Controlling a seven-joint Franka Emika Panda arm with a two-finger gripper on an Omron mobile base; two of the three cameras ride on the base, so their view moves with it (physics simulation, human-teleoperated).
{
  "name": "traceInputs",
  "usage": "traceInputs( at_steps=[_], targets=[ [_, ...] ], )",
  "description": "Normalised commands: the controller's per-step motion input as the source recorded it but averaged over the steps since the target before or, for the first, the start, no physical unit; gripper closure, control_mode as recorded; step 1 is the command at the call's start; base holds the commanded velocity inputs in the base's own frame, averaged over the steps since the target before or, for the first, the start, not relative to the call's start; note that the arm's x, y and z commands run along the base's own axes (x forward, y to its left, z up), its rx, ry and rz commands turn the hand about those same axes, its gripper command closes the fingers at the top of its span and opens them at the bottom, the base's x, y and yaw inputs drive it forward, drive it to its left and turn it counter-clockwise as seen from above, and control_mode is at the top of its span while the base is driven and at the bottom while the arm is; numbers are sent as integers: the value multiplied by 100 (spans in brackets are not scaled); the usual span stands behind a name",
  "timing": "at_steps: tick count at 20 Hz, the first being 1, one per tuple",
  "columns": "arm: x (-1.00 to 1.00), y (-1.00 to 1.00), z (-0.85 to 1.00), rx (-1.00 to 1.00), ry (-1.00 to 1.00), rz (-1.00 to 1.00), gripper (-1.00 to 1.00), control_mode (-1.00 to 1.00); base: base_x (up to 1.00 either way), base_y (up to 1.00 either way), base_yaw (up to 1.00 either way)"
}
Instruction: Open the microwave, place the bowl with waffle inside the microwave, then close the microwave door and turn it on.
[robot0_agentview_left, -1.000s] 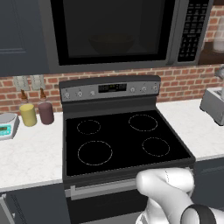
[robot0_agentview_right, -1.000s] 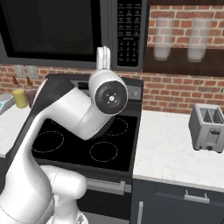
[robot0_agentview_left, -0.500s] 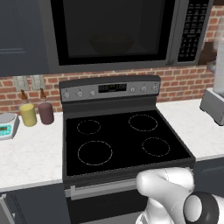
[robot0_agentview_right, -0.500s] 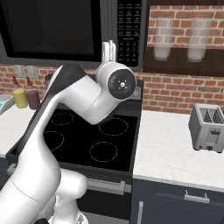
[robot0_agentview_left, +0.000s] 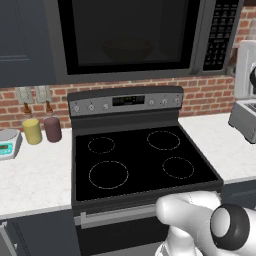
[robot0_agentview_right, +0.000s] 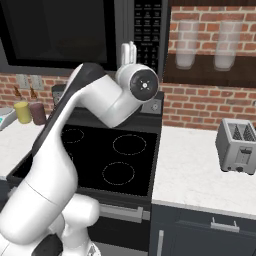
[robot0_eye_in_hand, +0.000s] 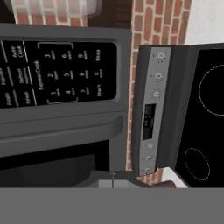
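1. Hanging above the black stove (robot0_agentview_left: 140, 155), the microwave (robot0_agentview_left: 135, 37) is mounted high against the brick wall (robot0_agentview_right: 210, 100), and its door (robot0_agentview_left: 127, 35) is shut, flush with the front.
2. Behind the dark glass a faint round shape, the bowl (robot0_agentview_left: 127, 49), sits inside near the middle; the waffle cannot be made out through the window.
3. The keypad (robot0_eye_in_hand: 61, 72) runs down the microwave's right side; in the hand view it lies rolled sideways and close up, with the stove's control panel (robot0_eye_in_hand: 151, 113) just beside it.
4. The gripper (robot0_agentview_right: 129, 51) is raised in front of the keypad strip, just left of it in the right base view; whether its jaws are apart or together cannot be told.
5. To the stove's left stand a yellow bottle (robot0_agentview_left: 32, 131) and a maroon bottle (robot0_agentview_left: 52, 129) on the counter (robot0_agentview_left: 35, 175), near a small scale (robot0_agentview_left: 7, 144).
6. To the right sits a toaster (robot0_agentview_right: 239, 146).
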Motion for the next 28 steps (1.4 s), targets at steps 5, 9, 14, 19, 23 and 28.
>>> traceInputs(
  at_steps=[5, 9, 14, 19, 23, 28],
  targets=[
    [48, 0, 0, 0, 0, 0, 100, -100, 0, 0, 0],
    [47, -1, 0, 0, 0, 0, 100, -100, 0, 0, 0],
    [39, -9, -3, 0, 0, 1, 100, -100, 0, 0, 0],
    [29, -5, -16, 0, 0, 1, 100, -100, 0, 0, 0],
    [32, 0, -22, 0, 0, 0, 100, -100, 0, 0, 0],
    [50, -1, -3, 0, 0, 0, 100, -100, 0, 0, 0]
  ],
)
